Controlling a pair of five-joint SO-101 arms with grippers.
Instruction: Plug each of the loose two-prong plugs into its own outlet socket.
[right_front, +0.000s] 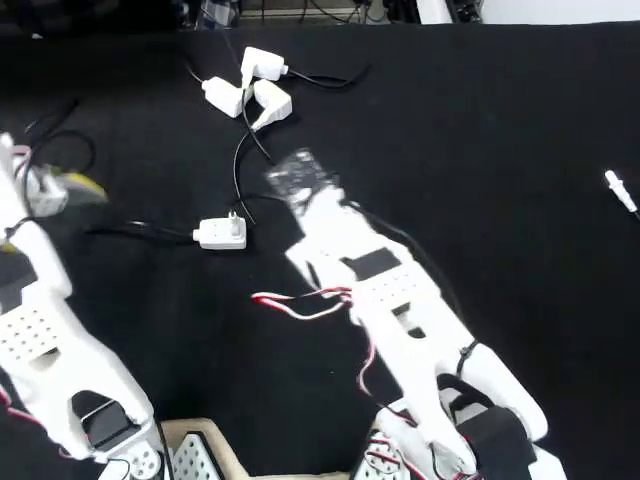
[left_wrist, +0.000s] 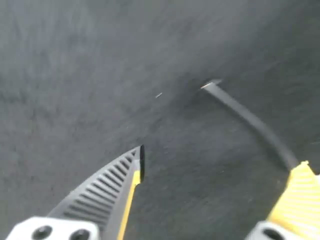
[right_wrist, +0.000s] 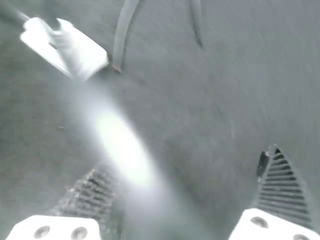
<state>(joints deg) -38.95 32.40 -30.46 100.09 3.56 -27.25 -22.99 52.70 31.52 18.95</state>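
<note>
Black cloth with a fine matte weave covers the whole surface (right_front: 500, 120). From the high view we see three white, blocky plastic plug bodies (right_front: 272, 103) bunched close together near its far edge, with thin black cables (right_front: 240, 160) curling away from them. A white outlet block (right_front: 222, 233) lies apart from that bunch, nearer the middle, its socket holes showing and its cable trailing toward the left edge. A small white peg-shaped piece (right_front: 620, 190) sits by the right edge. The left claw (right_front: 50, 188), white with yellow on it, hangs at the left edge. The right claw (right_front: 300, 178) hangs near the middle, close to both the bunch and the lone outlet block.

The left wrist view adds what the high view cannot: that claw is spread wide, its ribbed fingers (left_wrist: 117, 180) well apart over cloth and a black cable end (left_wrist: 250, 120). The right wrist view shows the right claw spread as well, with a blurred white plug body (right_wrist: 65, 45) beyond it; we cannot tell which plug it is.
</note>
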